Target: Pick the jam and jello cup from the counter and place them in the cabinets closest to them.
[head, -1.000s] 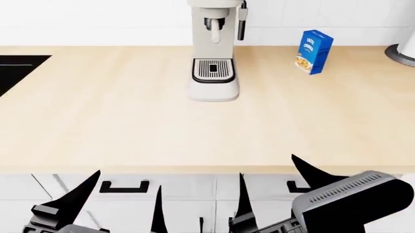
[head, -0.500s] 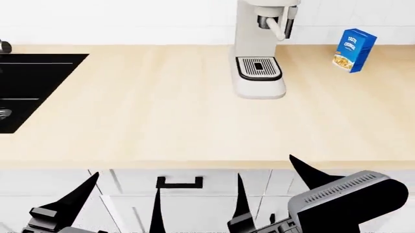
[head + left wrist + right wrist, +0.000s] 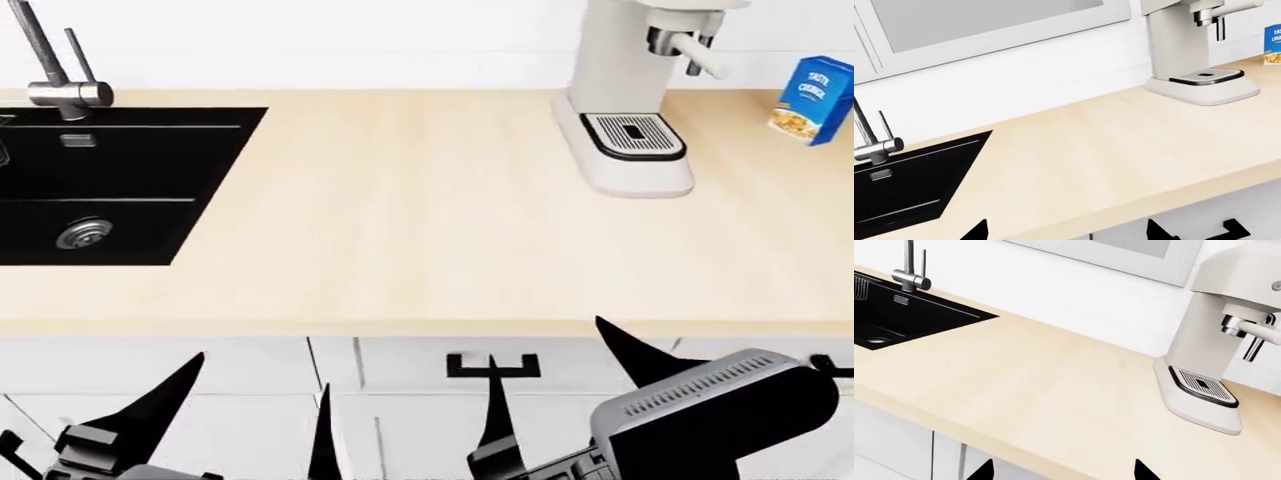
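Between sink [image 3: 120, 185] and coffee machine [image 3: 627, 100], bare wooden counter [image 3: 400, 220].

Wide bare stretch of wooden counter [image 3: 400, 220] between black sink [image 3: 120, 180] and coffee machine [image 3: 627, 100]; open for passage from front edge to back wall; faucet [image 3: 54, 70] upright behind sink; blue box [image 3: 809, 100] beyond machine, near back wall, apart from it.
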Controlling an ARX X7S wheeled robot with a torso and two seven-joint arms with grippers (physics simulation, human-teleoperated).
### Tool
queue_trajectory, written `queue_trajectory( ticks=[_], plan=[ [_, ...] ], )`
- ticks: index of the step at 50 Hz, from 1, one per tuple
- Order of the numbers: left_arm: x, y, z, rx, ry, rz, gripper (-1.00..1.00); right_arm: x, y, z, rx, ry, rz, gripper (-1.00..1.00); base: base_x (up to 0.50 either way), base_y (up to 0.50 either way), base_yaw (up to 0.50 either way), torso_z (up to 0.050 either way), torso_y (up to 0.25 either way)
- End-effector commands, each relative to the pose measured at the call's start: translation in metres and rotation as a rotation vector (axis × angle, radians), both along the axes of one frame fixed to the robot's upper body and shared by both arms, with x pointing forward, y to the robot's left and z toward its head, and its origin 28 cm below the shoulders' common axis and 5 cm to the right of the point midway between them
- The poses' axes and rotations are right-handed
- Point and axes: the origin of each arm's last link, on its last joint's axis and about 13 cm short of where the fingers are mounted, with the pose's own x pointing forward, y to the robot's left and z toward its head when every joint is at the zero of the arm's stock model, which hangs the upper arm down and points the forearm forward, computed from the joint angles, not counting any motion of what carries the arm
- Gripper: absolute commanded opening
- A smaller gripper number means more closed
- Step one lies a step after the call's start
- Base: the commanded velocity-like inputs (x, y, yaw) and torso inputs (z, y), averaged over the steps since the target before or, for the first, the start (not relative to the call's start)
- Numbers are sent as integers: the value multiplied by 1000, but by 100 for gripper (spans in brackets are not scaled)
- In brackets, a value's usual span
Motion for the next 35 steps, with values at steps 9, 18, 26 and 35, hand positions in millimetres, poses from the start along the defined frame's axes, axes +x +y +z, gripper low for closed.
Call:
queue_trajectory(
  ticks=[9,18,26,35],
  plan=[
    [1,-1,1,4,0,-3,100,0,0,1,-1,0,7,100,-47,500,0,0,0],
    [1,0,1,5,0,-2,100,-1,0,0,-1,3,9,100,-48,500,0,0,0],
    [1,0,1,3,3,0,100,-1,1,-1,-1,5,10,100,-49,500,0,0,0],
    [1,0,1,3,1,0,100,-1,2,-2,-2,7,13,100,-50,500,0,0,0]
  ],
)
